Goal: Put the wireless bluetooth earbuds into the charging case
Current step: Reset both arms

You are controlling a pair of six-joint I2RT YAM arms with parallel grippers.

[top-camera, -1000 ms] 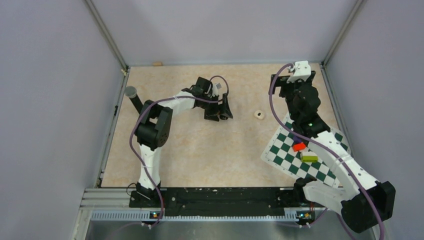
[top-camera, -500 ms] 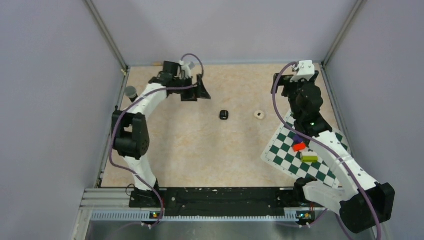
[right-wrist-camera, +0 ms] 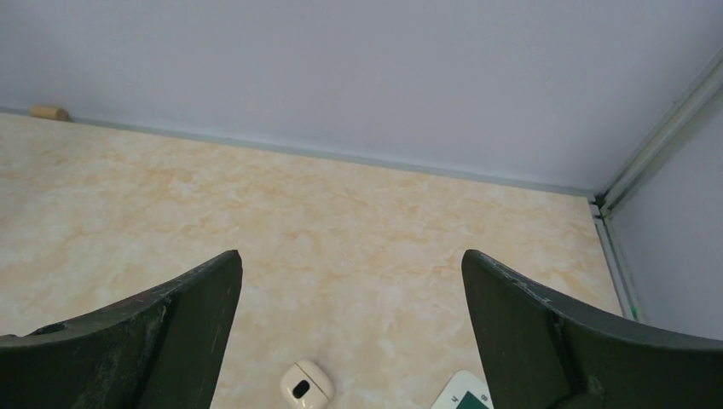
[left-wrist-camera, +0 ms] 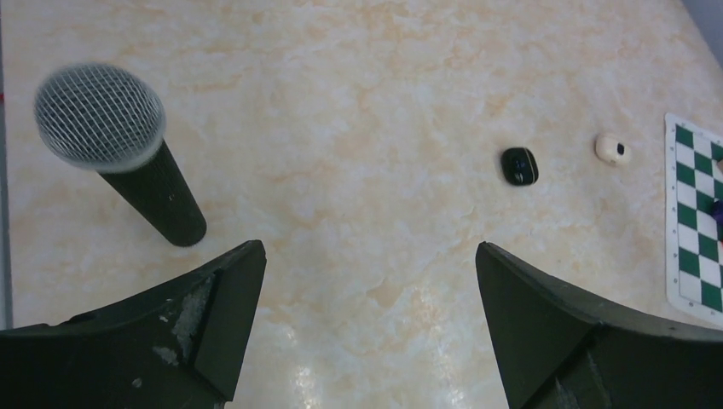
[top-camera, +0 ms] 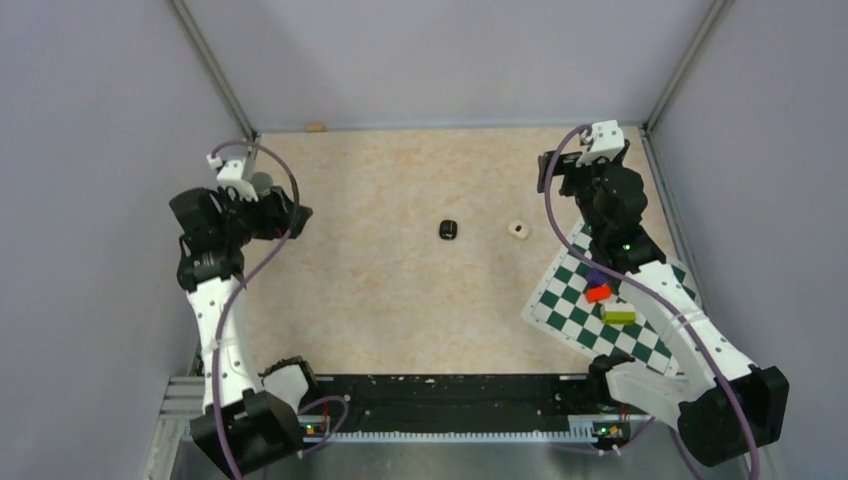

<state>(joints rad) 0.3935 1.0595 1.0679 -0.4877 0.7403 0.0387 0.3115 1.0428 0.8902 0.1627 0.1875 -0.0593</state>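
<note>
**Case alone at mid-table, both grippers open and well away**

At the far left, the left gripper [left-wrist-camera: 367,256] hangs with its jaws spread wide and nothing between them, close to a microphone [left-wrist-camera: 119,153] standing by the left edge. To its right the table [top-camera: 400,300] runs bare as far as the charging case [top-camera: 448,229], a small glossy black pebble near the middle, touching nothing. No loose earbuds show anywhere. The left wrist view hints at two small spots on the case's upper face, but it is too small to tell whether those are seated buds or only glints. If the buds are in, little is left to do except perhaps shutting the lid. If not, they are out of sight and the whole insertion remains.

Just right of the case lies a small cream object [top-camera: 518,230], then a green-and-white chequered mat [top-camera: 570,300] carrying purple, red and yellow-green blocks [top-camera: 600,293]. The right gripper [right-wrist-camera: 350,260] hovers at the far right corner, fingers wide apart and empty.

The surface is pale, marbled beige, glossy under the lamps. Plain lavender walls [top-camera: 100,200] close it in on three sides, and a small tan piece [top-camera: 316,127] lies at the back edge.
</note>
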